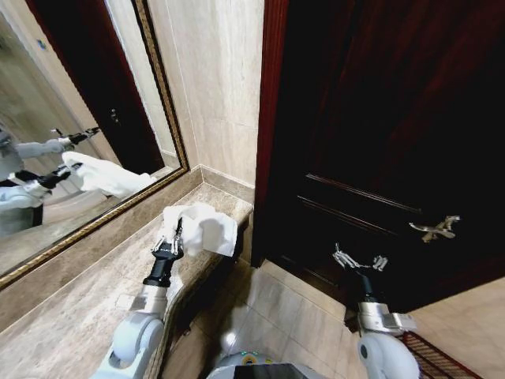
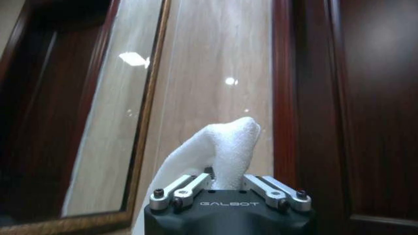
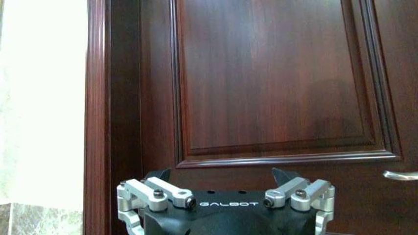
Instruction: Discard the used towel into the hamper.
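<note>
Near, by the robot's right side, the hamper point(image 1: 438, 357) rim pokes in, right gripper point(image 1: 359, 261) spread wide w/ nothing in it, while left gripper point(image 1: 168, 246) pinches the towel point(image 1: 205, 227) by what looks a thin fold over the marble counter point(image 1: 71, 316), so it may slip or snag the edge, w/ mirror point(image 1: 79, 118) and dark door point(image 1: 379, 118) beyond.
</note>
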Motion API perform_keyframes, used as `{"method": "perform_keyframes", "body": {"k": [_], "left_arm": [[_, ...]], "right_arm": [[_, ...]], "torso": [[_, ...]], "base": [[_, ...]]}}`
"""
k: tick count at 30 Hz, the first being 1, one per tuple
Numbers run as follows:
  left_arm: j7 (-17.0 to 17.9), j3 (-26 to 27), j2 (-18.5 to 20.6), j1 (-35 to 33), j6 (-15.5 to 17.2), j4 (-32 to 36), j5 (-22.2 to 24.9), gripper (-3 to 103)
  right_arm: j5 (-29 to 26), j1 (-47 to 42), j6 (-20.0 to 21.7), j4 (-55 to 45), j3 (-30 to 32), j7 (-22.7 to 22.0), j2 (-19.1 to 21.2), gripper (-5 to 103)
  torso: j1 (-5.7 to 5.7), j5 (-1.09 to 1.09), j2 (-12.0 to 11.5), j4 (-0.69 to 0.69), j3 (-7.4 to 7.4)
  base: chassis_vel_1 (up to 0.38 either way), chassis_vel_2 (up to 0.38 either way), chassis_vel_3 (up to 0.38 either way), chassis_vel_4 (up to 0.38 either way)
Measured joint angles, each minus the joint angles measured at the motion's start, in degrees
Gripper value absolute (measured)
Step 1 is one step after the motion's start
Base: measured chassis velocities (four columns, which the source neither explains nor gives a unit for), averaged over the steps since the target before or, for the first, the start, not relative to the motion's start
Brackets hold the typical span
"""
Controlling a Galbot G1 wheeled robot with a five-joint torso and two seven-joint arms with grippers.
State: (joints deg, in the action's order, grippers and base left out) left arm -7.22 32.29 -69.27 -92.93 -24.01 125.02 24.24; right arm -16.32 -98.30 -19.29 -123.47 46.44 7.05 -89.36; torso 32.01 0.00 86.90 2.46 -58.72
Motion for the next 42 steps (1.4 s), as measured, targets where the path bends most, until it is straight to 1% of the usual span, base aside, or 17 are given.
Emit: {"method": "perform_keyframes", "body": {"k": [3, 5, 6, 8, 10, 11, 13, 14, 15, 18, 20, 21, 24, 32, 35, 38, 42], "left_arm": [[-0.1, 0.1, -0.2, -1.2, -0.2, 1.7, -0.2, 8], [1.0, -0.3, -1.1, -3.5, 0.0, 4.2, -1.5, 8], [1.0, -0.3, -1.1, -3.5, 0.0, 4.2, -1.5, 8], [2.3, -1.1, -1.6, -4.9, 0.8, 5.3, -2.7, 8], [4.7, -2.2, -2.2, -6.2, 2.1, 5.7, -5.2, 8], [4.7, -2.2, -2.2, -6.2, 2.1, 5.7, -5.2, 8], [6.7, -2.3, -2.7, -6.5, 3.2, 6.3, -7.9, 8], [6.7, -2.3, -2.7, -6.5, 3.2, 6.3, -7.9, 8], [7.6, -2.2, -3.0, -6.5, 3.8, 7.4, -8.5, 8], [8.7, -2.0, -3.3, -6.4, 4.0, 8.6, -9.3, 8], [9.6, -1.4, -3.7, -6.4, 3.0, 8.8, -11.5, 8], [9.6, -1.4, -3.7, -6.4, 3.0, 8.8, -11.5, 8], [9.7, -0.9, -4.2, -6.8, 0.9, 8.8, -13.5, 8], [9.1, -1.1, -4.3, -6.8, 0.5, 8.5, -14.4, 8], [8.7, -1.4, -4.2, -6.7, 0.4, 8.1, -14.5, 8], [8.1, -1.6, -4.0, -6.3, 0.0, 6.6, -14.5, 8], [7.8, -2.0, -4.0, -5.9, -0.1, 6.0, -14.2, 8]], "right_arm": [[0.0, 0.0, -0.2, 0.0, 0.2, 0.1, 0.0, 100], [0.0, 0.1, -0.3, 0.1, 0.2, 0.1, -0.1, 100], [0.0, 0.1, -0.3, 0.1, 0.2, 0.1, -0.1, 100], [0.0, 0.1, -0.3, 0.2, 0.0, 0.2, -0.2, 100], [0.1, 0.2, -0.3, 0.2, -0.3, 0.4, -0.4, 100], [0.1, 0.2, -0.3, 0.2, -0.3, 0.4, -0.4, 100], [0.2, 0.2, -0.3, 0.3, -0.4, 0.6, -0.5, 100], [0.2, 0.2, -0.3, 0.3, -0.4, 0.6, -0.5, 100], [0.2, 0.2, -0.3, 0.4, -0.4, 0.7, -0.5, 100], [0.2, 0.2, -0.3, 0.5, -0.4, 0.7, -0.5, 100], [0.2, 0.2, -0.3, 0.7, -0.4, 0.7, -0.5, 100], [0.2, 0.2, -0.3, 0.7, -0.4, 0.7, -0.5, 100], [0.4, 0.3, -0.3, 0.7, -0.8, 0.8, -0.5, 100], [0.4, -0.2, -0.4, 0.1, -0.7, 0.7, -0.5, 100], [1.1, -0.6, -0.5, -0.6, -0.1, -1.1, -0.5, 100], [1.7, -1.7, 0.2, -2.4, 1.6, -3.8, -0.5, 100], [1.3, -2.5, 0.5, -3.5, 2.2, -4.4, -0.4, 100]], "torso": [[0.00, 0.00, 0.0, 0.00, 0.00], [0.00, 0.00, 0.0, 0.00, 0.00], [0.00, 0.00, 0.0, 0.00, 0.00], [0.00, 0.01, 0.0, 0.00, 0.00], [0.00, 0.00, 0.0, 0.01, 0.00], [0.00, 0.00, 0.0, 0.01, 0.00], [0.00, -0.01, 0.0, 0.00, 0.00], [0.00, -0.01, 0.0, 0.00, 0.00], [0.00, 0.00, 0.0, 0.00, 0.00], [0.00, 0.00, 0.0, 0.00, 0.00], [0.00, 0.00, 0.0, 0.00, -0.01], [0.00, 0.00, 0.0, 0.00, -0.01], [0.00, 0.00, 0.0, 0.00, -0.01], [0.00, 0.00, 0.0, 0.01, -0.01], [0.00, 0.00, 0.0, 0.01, 0.00], [0.00, -0.01, 0.0, 0.00, -0.01], [0.00, 0.00, 0.0, 0.00, -0.01]], "base": [[0.000, 0.000, 0.000, 0.000], [0.000, 0.000, 0.000, 0.000], [0.000, 0.000, 0.000, 0.000], [0.000, 0.000, 0.000, 0.000], [0.000, 0.000, 0.000, 0.000], [0.000, 0.000, 0.000, 0.000], [0.000, 0.000, 0.000, 0.000], [0.000, 0.000, 0.000, 0.000], [0.000, 0.000, 0.000, 0.000], [0.000, 0.000, 0.000, 0.000], [0.000, 0.000, 0.000, 0.000], [0.000, 0.000, 0.000, 0.000], [0.000, 0.000, 0.000, 0.000], [0.000, 0.000, 0.000, 0.000], [0.000, 0.000, 0.000, 0.000], [0.000, 0.000, 0.000, 0.000], [-0.023, -0.024, -0.031, -0.024]]}}
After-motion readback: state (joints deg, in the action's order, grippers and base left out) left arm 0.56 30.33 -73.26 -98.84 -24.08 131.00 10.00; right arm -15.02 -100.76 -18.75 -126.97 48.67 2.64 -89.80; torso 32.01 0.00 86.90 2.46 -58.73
